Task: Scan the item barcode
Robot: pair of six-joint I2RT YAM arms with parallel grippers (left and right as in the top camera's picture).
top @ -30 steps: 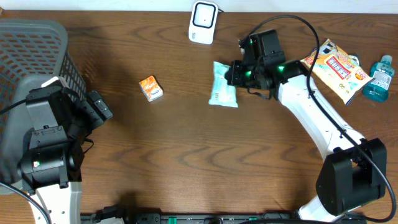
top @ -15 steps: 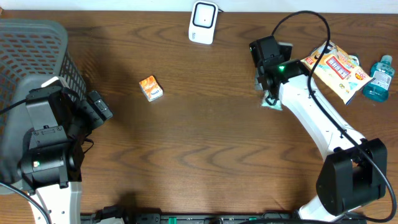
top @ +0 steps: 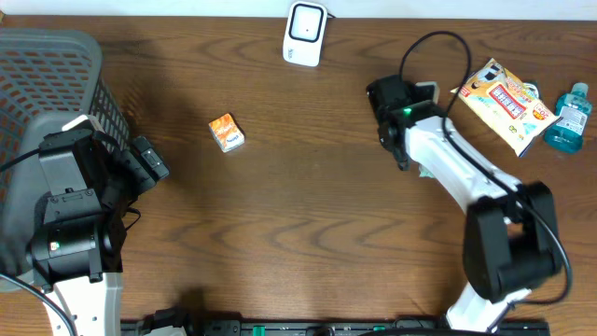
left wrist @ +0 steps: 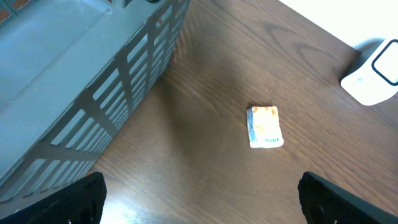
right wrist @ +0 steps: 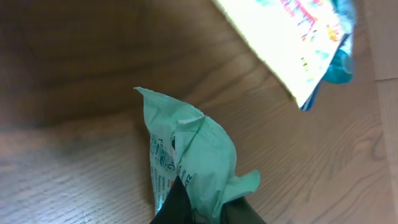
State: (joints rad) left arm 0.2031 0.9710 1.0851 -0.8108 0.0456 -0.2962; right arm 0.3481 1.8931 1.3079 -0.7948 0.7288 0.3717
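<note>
At 1 o'clock, our right end effector pinches the green packet, presumably for the scanner; left end effector spread.

A grey lattice-walled plastic basket stands at the left edge of the dark wooden tabletop. A small orange packet lies flat on the wood, well apart from the basket. At the far right, a colourful flat snack pack lies at an angle. Just beside it is a blue bottle with a white cap.
</note>
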